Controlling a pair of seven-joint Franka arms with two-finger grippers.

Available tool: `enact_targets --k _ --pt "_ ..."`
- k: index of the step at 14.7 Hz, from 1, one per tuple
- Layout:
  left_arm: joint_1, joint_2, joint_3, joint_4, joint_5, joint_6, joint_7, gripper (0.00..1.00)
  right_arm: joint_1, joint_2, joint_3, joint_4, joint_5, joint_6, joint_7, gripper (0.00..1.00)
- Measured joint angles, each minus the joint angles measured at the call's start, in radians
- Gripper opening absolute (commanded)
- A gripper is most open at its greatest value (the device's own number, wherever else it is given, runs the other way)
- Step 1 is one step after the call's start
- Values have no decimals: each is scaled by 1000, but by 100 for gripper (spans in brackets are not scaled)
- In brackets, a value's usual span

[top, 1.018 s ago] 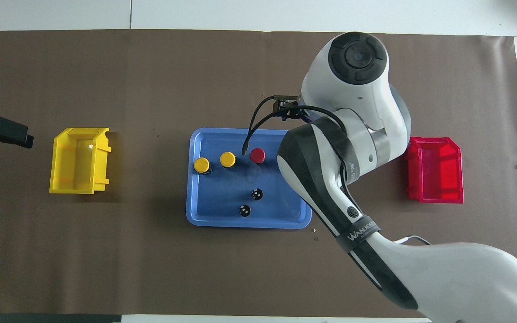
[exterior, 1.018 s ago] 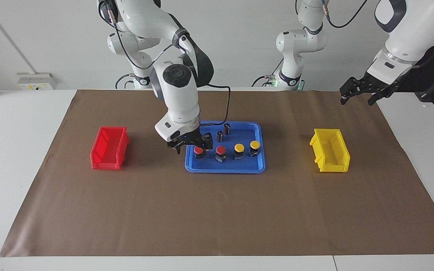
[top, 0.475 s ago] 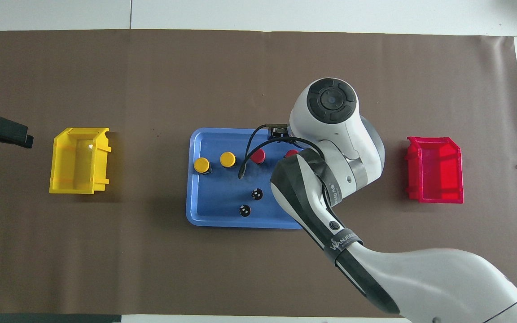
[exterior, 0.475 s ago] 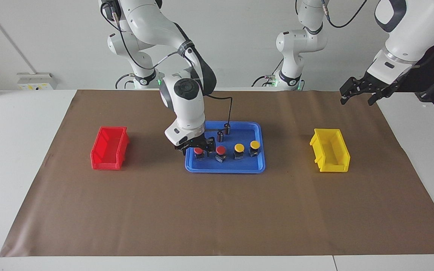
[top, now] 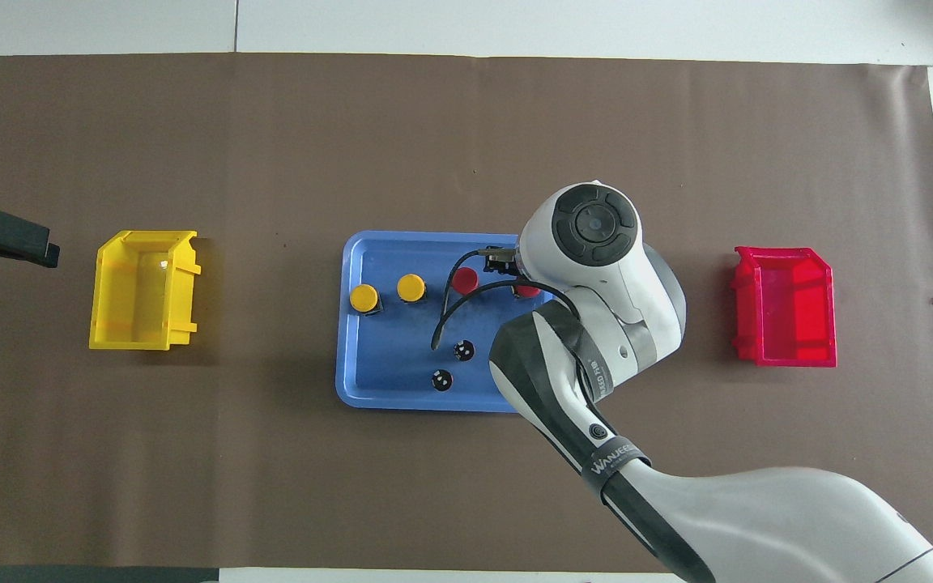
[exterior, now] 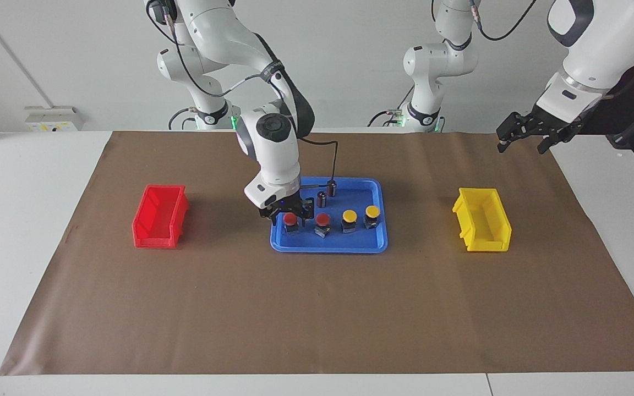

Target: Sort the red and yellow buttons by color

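While the left end effector (exterior: 525, 138) waits spread near the yellow bin (exterior: 482, 227), the right end effector (exterior: 288, 214), fingers straddling and closing, sits directly over the red button (exterior: 290, 222) at the blue tray (exterior: 328, 246) end nearest the red bin (exterior: 160, 216)

In the blue tray (exterior: 375, 190) the four buttons stand close in a row, two dark cylinders (exterior: 326, 193) crowd the side nearer the robots, while brown mat (exterior: 317, 308) lies open around.
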Motion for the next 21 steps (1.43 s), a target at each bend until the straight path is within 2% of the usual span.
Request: enact_targets --k 9,14,16,18,21 --pt "0 0 0 -2 0 0 0 100 22 -9 2 -17 0 1 -18 65" --pt "0 0 1 -2 0 0 0 100 25 -11 -2 -24 0 1 -19 28" --pt "0 0 1 -4 0 0 0 100 20 -15 -3 -20 0 -3 -19 27" --pt "0 -1 1 -6 0 0 0 100 6 -22 -5 28 0 -75 -19 27" --pt "0 -9 1 -28 0 15 -7 100 -77 -46 -8 219 8 -345 -84 27"
